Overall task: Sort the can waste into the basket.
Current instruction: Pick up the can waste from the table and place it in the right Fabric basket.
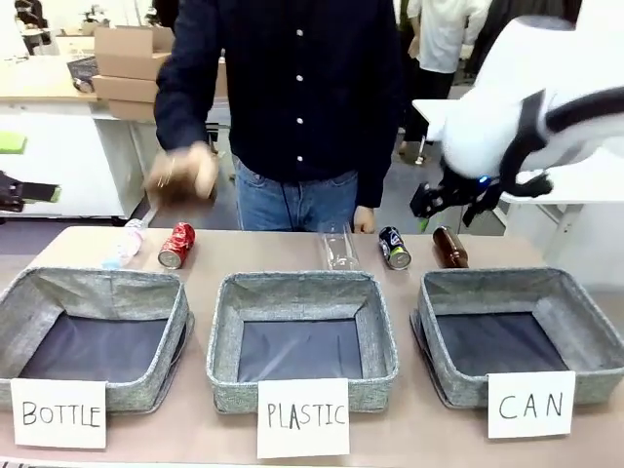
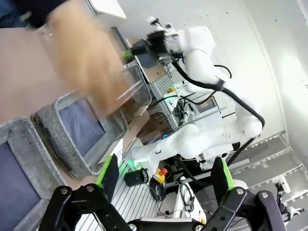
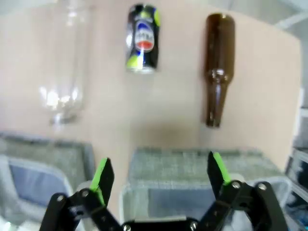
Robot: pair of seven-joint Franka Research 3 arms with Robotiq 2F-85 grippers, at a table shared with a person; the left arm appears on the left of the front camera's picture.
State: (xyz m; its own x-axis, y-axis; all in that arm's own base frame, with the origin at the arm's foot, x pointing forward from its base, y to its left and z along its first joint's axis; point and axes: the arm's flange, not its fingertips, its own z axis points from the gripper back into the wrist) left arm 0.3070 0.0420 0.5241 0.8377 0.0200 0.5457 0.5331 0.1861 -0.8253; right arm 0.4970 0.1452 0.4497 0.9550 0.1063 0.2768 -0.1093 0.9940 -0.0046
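While left gripper (image 2: 164,166) and right gripper (image 3: 159,166) gape, a blurred hand (image 1: 180,175) perhaps holds something.

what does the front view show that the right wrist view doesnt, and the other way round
Front view's own: the red can lying behind the BOTTLE basket, the person's blurred hand over that end of the table, and the paper signs, the CAN sign among them. Right wrist view's own: a close look at the right gripper, open, nothing between its green pads. Shared: the dark blue can, the brown bottle and the clear bottle on the table beyond the CAN basket and the PLASTIC basket.
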